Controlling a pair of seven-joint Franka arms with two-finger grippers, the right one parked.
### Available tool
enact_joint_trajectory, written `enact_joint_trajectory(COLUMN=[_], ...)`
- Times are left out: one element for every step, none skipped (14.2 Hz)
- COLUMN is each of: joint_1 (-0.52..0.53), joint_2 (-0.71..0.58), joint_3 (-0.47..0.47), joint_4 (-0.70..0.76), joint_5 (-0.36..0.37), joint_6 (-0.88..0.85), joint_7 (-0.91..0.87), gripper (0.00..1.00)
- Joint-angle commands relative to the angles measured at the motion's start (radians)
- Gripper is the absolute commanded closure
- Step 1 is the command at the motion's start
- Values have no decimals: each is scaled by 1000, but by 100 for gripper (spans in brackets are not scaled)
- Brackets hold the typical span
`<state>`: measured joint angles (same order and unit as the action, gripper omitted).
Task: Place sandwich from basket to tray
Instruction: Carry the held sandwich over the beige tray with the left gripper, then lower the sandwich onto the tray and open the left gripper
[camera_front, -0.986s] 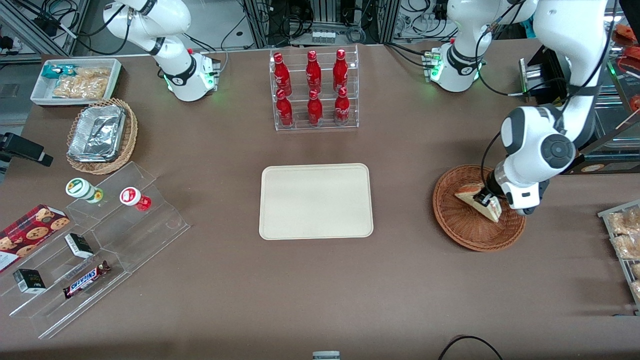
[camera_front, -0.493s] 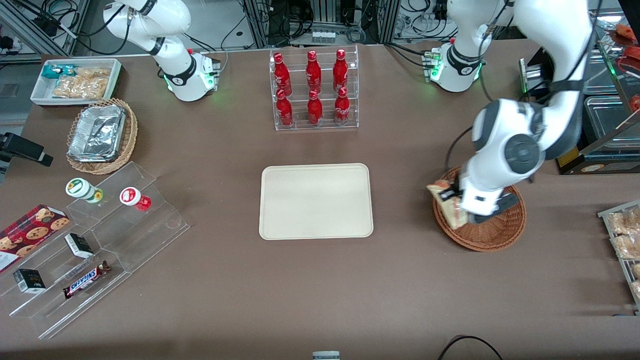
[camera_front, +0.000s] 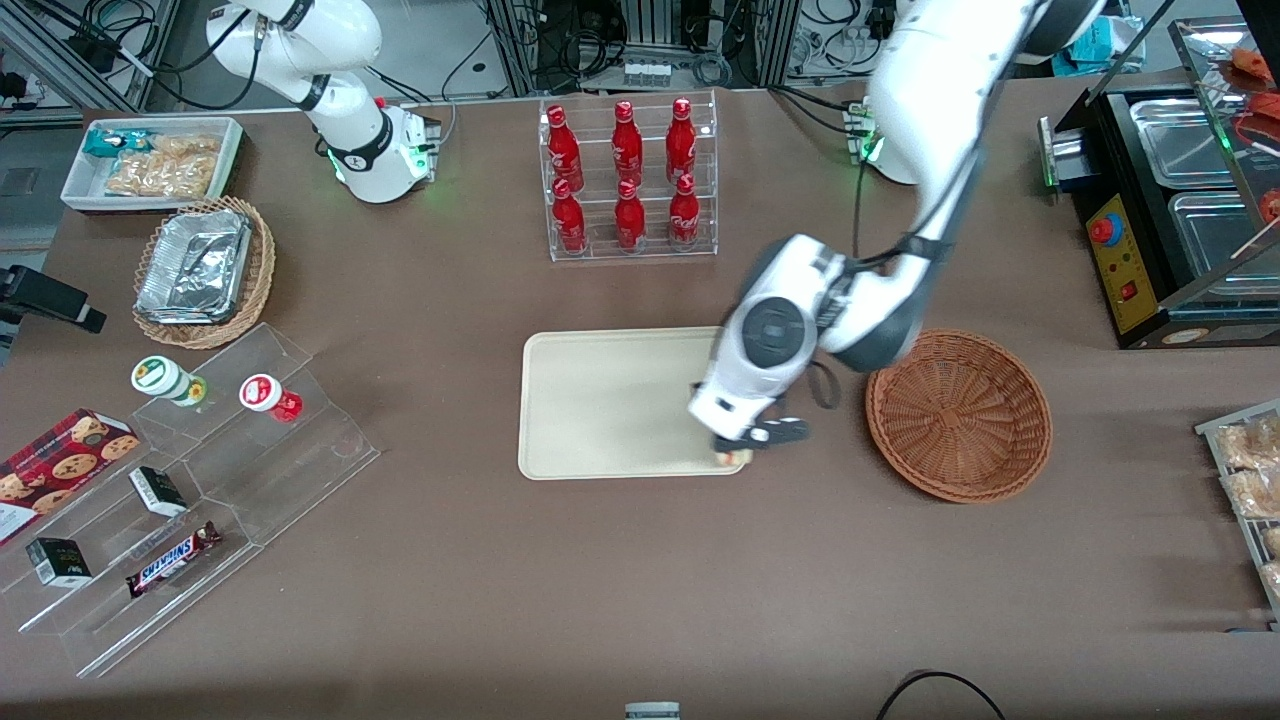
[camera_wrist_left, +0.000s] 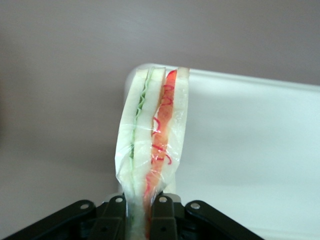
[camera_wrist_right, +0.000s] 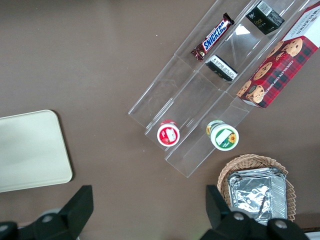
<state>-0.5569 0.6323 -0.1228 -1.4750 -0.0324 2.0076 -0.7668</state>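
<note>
Over the tray's (camera_front: 610, 400) corner nearest the basket (camera_front: 958, 415), I saw my pincer (camera_wrist_left: 145, 212) clamping the film-wrapped, red-and-green-striped sandwich (camera_wrist_left: 152, 135) by one end.

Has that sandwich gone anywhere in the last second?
Yes. The gripper, shut on the sandwich, carried it out of the brown basket toward the parked arm's end; it now hangs over the corner of the cream tray nearest the basket.

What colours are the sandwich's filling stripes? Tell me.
Green and red between pale bread, clearest in the left wrist view: the sandwich is clamped in the gripper above the tray.
</note>
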Motion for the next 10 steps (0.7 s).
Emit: enact_joint_trajectory(joint_1=[-54,-60,-72,-89,-106,-112,-112,-113,-115,-126], joint_2=[122,151,176,191,202,208,216,227,242,250], joint_3=[-21,-37,-46,-46,-44,-44,-43,-44,-46,-46], joint_4=[180,212,232,239,240,242,242,252,262,262], joint_5=[-35,-37,-35,-35,-31,-29,-27,-27,-30,-29], joint_6=[-41,-41,-41,-38,-38,-38,-38,-36,-36,-36], joint_7=[-41,-60,-65,-66,-66,-71,-90,-106,-115,-124], gripper=[93,93,94,94,93,94,93,93,93,93])
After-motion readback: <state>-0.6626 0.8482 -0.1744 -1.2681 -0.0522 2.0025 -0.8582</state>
